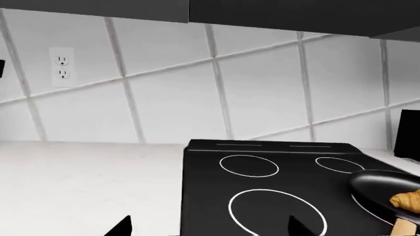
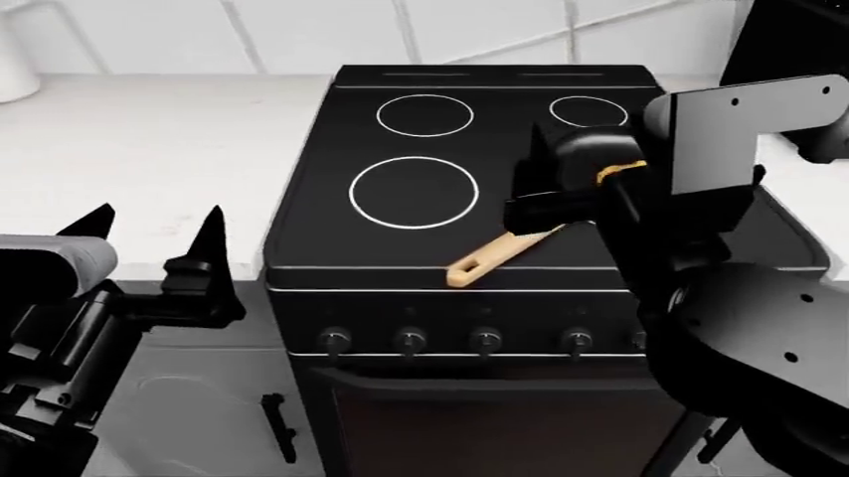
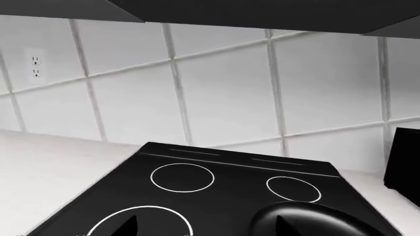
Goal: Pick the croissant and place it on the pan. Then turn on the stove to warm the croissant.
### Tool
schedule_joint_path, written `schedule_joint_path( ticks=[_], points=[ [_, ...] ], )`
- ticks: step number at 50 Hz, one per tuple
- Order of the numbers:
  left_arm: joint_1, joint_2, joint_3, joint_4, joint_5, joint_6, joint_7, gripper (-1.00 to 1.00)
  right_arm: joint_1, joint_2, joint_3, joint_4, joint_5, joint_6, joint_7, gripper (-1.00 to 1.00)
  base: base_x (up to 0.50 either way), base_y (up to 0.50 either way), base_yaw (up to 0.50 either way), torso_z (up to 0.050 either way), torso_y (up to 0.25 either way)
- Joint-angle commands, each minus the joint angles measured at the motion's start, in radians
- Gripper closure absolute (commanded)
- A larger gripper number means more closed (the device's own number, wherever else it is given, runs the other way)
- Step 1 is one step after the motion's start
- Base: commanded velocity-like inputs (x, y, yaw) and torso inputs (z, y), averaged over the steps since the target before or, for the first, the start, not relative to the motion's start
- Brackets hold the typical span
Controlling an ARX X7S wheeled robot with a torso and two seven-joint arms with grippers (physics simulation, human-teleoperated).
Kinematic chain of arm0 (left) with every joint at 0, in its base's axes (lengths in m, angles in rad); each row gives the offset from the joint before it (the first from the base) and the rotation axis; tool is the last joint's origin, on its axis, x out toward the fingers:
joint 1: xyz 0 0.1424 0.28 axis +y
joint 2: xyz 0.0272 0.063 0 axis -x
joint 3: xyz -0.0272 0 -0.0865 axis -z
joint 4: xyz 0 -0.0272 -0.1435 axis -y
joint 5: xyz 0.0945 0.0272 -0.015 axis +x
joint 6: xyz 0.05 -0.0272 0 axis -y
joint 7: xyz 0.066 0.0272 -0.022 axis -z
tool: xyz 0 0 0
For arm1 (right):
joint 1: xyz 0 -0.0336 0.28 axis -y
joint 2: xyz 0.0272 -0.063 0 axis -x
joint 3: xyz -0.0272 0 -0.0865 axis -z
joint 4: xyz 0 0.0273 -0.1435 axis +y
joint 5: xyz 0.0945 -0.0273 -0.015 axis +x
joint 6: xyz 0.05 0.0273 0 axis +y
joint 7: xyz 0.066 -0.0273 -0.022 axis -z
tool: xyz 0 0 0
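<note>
The black stove [image 2: 414, 189] fills the middle of the head view, with its front knobs [image 2: 484, 340] below the cooktop. The black pan [image 1: 377, 184] sits on the stove's right side, and the golden croissant [image 1: 406, 199] lies in it. In the head view my right arm partly hides the pan's bowl and the croissant; the wooden handle [image 2: 498, 253] shows. My right gripper [image 3: 206, 228] is open and empty, above the cooktop beside the pan [image 3: 315, 219]. My left gripper [image 2: 153, 224] is open and empty, over the counter left of the stove's front.
A white counter [image 2: 146, 149] lies left of the stove, with a white object [image 2: 14, 70] at its back left. A black toaster [image 3: 402, 167] stands right of the stove. The tiled wall behind has an outlet [image 1: 62, 67]. Dark cabinets hang overhead.
</note>
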Motion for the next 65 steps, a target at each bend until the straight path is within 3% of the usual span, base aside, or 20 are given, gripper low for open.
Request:
schedule_joint_path(
  ticks=[1,65],
  points=[
    [0.007,-0.003,0.027,0.005,0.057,0.03,0.017,-1.0,-0.02,0.004,0.011,0.001,-0.007,-0.024,-0.003,-1.0,0.0,0.0,0.0,-0.05,0.0],
    [-0.029,-0.021,0.123,0.021,0.079,0.025,-0.004,-1.0,-0.14,0.067,0.072,-0.096,0.03,-0.069,0.113,-1.0,0.0,0.0,0.0,-0.05,0.0]
  ],
)
